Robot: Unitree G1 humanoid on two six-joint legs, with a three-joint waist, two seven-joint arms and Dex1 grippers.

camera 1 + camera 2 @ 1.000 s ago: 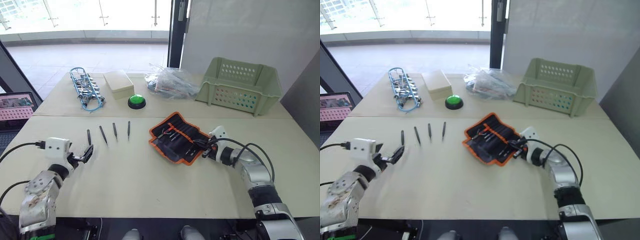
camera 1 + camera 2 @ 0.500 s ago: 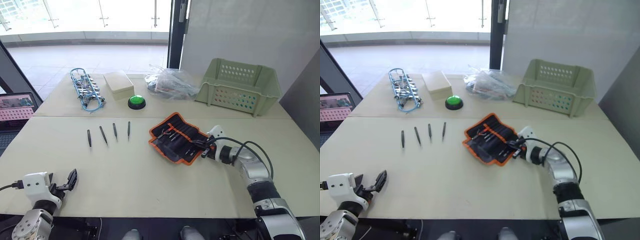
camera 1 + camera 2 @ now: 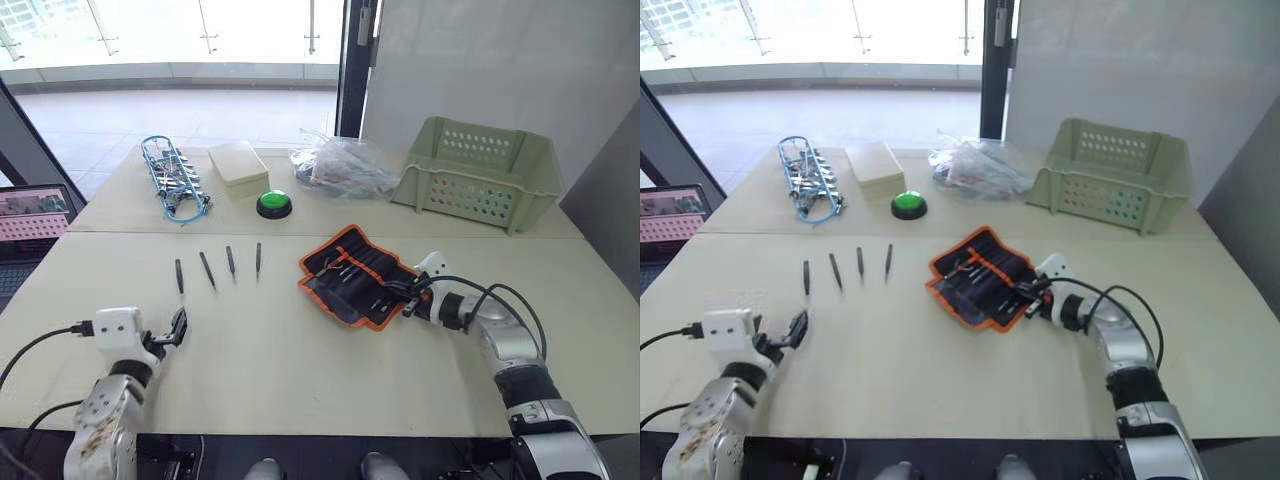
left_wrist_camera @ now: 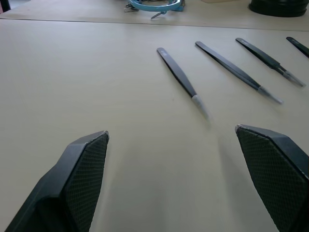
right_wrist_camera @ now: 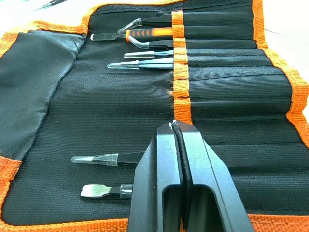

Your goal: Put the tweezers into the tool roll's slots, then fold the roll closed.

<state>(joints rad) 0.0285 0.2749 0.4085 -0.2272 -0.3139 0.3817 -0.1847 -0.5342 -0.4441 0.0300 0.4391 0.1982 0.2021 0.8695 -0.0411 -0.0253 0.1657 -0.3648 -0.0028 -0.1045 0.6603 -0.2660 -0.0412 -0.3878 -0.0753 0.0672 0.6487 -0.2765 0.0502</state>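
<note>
Lying unrolled, orange-edged tool roll (image 3: 357, 275)

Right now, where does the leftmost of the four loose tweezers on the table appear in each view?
Left eye view: the leftmost loose tweezers lie left of centre, at the left end of the row of four.
Right eye view: the same place, at the left end of the row.
Left wrist view: near the middle, the closest of the row.
Shared landmark: the blue wire bundle beyond the row, seen in all three.
</note>
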